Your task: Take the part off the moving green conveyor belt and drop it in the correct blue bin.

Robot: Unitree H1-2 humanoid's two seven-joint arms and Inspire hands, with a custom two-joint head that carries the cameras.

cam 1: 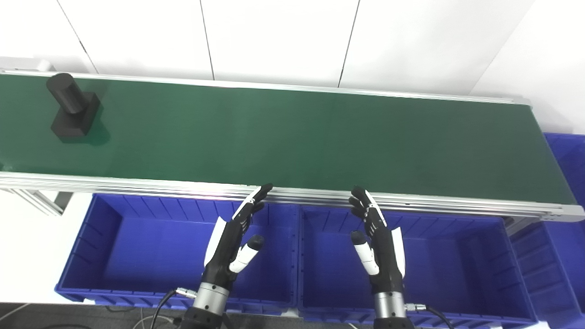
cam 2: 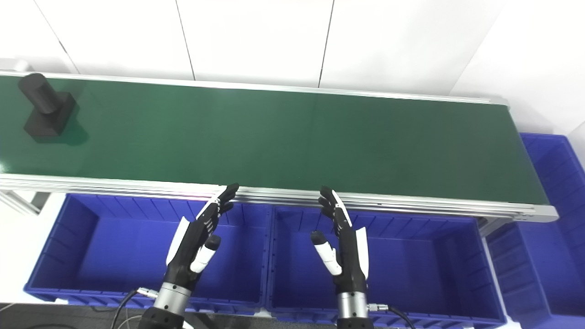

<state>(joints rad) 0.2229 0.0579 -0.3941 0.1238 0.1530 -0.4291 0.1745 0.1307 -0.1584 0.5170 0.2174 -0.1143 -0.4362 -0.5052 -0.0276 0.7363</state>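
Black part [cam 1: 73,106] standing at the far left of the green conveyor belt [cam 1: 292,137], left hand [cam 1: 234,242] open and empty above the left blue bin [cam 1: 105,237], right hand [cam 1: 377,242] open and empty above the middle blue bin [cam 1: 457,256], further blue bin [cam 1: 564,256] at far right

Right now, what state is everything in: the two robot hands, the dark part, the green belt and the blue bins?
Left hand: open, holding nothing, poised over the left blue plastic bin.
Right hand: open, holding nothing, poised over the middle blue plastic bin.
Black block-and-cylinder part: resting on the belt's far left end, untouched.
Green conveyor belt: carries only that part.
Left blue plastic bin: empty.
Middle blue plastic bin: empty.
Right blue bin: partly out of view.
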